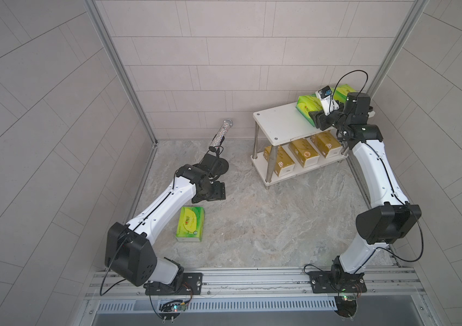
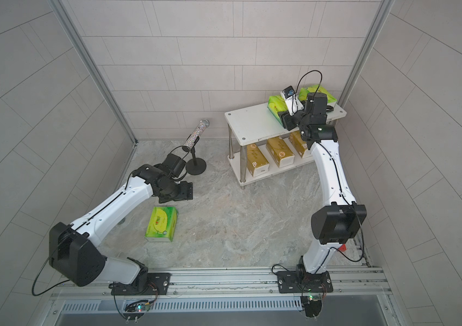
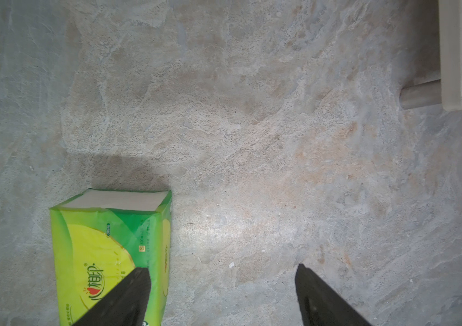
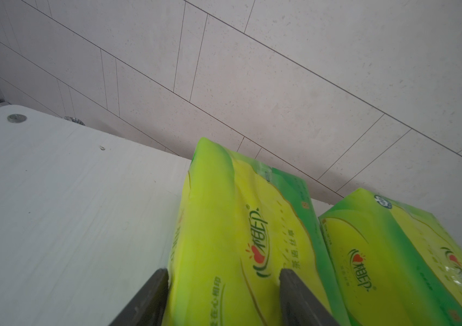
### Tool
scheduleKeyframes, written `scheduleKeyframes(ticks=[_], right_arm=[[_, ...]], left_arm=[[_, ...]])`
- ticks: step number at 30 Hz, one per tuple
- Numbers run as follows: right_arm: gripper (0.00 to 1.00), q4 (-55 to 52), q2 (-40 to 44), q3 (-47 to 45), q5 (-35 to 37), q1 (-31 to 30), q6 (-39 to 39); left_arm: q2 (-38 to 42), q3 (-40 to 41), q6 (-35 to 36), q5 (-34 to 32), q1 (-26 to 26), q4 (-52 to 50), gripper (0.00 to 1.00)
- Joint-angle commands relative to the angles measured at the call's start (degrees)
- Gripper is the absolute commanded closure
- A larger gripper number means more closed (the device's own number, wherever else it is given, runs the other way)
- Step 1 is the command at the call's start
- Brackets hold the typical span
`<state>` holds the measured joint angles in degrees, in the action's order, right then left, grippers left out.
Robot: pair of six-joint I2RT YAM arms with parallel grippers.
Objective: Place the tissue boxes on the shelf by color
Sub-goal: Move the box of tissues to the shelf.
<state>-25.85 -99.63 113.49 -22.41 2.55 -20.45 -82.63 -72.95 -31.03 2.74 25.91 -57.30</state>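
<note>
1. Loose green pack [image 1: 191,223] — lies flat on the table [image 1: 252,231], leaf side up, well apart from the shelf. It's the only tissue pack not shelved. It sits just beside the L forearm, so prob. that arm's pickup.
2. Left gripper [image 3: 221,269] — jaws apart, holding nothing, hovering over bare table beside that pack's end. In the wrist view one finger overlaps the pack's edge and the other is over stone. It looks parked, not lined up for a grab.
3. Glitter stand [image 1: 220,135] has a black base and a tilted sparkly cylinder, and stands near the back wall btw. the L arm and the shelf. It's not part of the sort, just something to steer round.
4. Shelf [image 1: 280,124] has two white boards on chrome legs and stands back right. Three gold packs [image 1: 304,153] sit side by side on the lower board and fill it, so gold = bottom, green = top.
5. Second green pack [image 4: 238,225] is at the top board, parallel to its neighbour and just beside it. Right gripper [image 4: 223,271] is clamped on its near end, and the wrap puckers btw. the fingers. Can't tell if its base is fully down. My read: placing step, release due next. The bare left part of the board leaves room for the last pack.
6. Corner green pack [image 1: 342,90] is set at the top board's far right end, by the wall.
</note>
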Motion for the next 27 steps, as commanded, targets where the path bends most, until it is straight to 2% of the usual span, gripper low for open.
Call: scheduleKeyframes(ticks=[1,8,27], right_arm=[[0.35,-5.88,-2.41,-0.27,-1.32,1.3,0.28],[0.35,-5.16,-2.58,-0.9,-3.91,1.46,0.34],[0.34,-3.58,-2.37,-1.7,2.68,1.15,3.79]], left_arm=[[0.25,1.05,0.46,-0.99,0.21,-1.37,0.12],[0.32,1.31,0.44,-0.98,0.33,-1.41,0.12],[-0.68,0.42,0.44,-0.5,0.38,-1.42,0.12]])
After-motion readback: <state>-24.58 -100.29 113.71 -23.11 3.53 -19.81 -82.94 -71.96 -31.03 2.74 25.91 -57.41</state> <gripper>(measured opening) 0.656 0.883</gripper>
